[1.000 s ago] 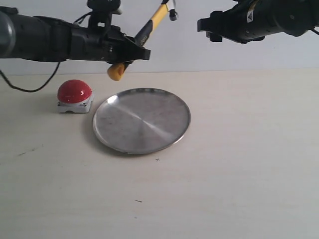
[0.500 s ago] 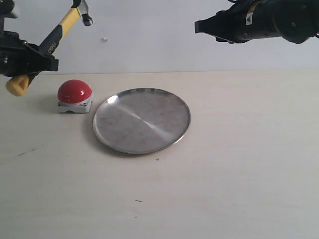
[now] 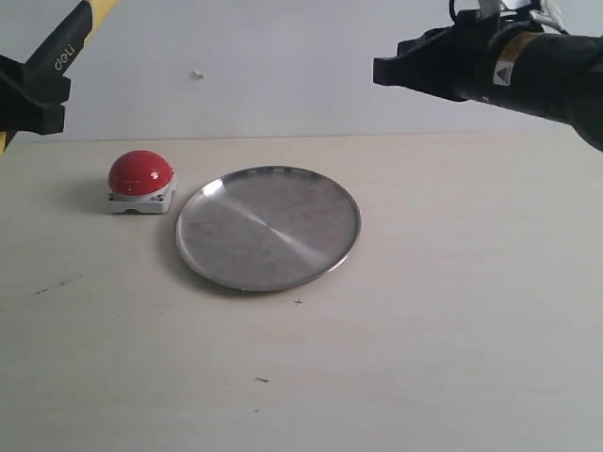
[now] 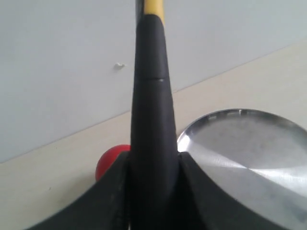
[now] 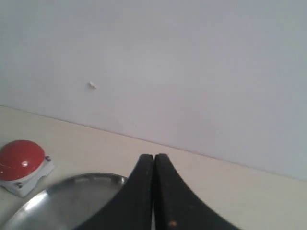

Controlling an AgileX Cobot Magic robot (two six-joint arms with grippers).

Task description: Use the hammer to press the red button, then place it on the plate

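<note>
**Left end effector (image 3: 30,94) grips the hammer (image 3: 73,42) above and outboard of the red button (image 3: 141,174)**

The left end effector is clamped on the black grip of the hammer; in the left wrist view its two fingers (image 4: 108,196) pinch the handle from either side. From there the handle runs up and away, black turning to yellow. In the exterior view it slants upward towards the middle and leaves the top edge, so the head is out of sight and I cannot tell which way it faces.

The red button sits on the desk (image 3: 452,330), below this end effector and further towards the middle of the exterior view. In the wrist view it peeps out from behind the handle. The plate (image 3: 268,226) lies just beside the button, on its inner side, and is bare.

The right end effector (image 5: 154,191) has its fingers pressed together on nothing. It hangs high over the far right, well apart from the button.

By my reading the left arm is the nearer one. The press calls for bringing the unseen head down and inward onto the dome.
</note>
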